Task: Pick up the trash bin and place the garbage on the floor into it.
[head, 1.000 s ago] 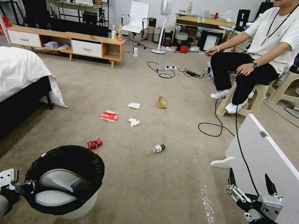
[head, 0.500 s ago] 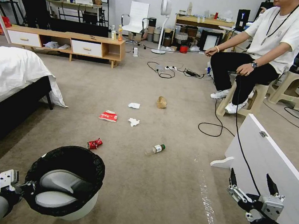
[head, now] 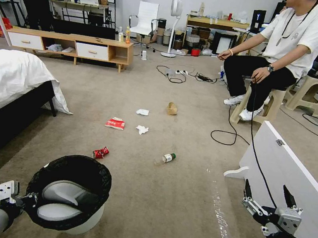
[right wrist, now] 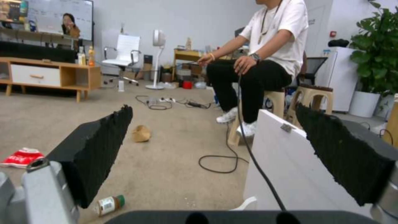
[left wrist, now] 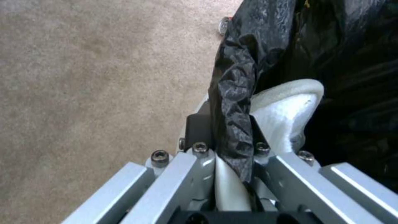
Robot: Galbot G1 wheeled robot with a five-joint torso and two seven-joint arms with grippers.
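Nearest the robot, the left gripper (head: 28,200) has its jaws clamped on the rim of the trash bin (head: 87,219), pinching the black bag lining (left wrist: 236,93) against the white plastic; the left wrist view shows the rim wedged right between the two fingers. The bin hangs low at the robot's left over the floor (head: 155,204), tipped a bit so its opening faces up and toward the camera, with a pale curved piece showing inside.

Over on the right, the right gripper (head: 267,195) sits low with its jaws spread wide and nothing between them, just in front of a slanted white board (head: 291,179).

A little farther out the garbage is scattered on the carpet. The crushed red can (head: 100,152) lies just beyond the bin's far rim, and the green-capped bottle (head: 165,158) is on its side off to the right of it. Past those come the flattened red-white carton (head: 115,123) and a crumpled tissue (head: 142,129), then another tissue (head: 142,112) and the brown paper box (head: 172,108) farthest away.

A bed (head: 8,75) with white bedding runs along the left, and a low wooden cabinet (head: 70,47) stands well back.
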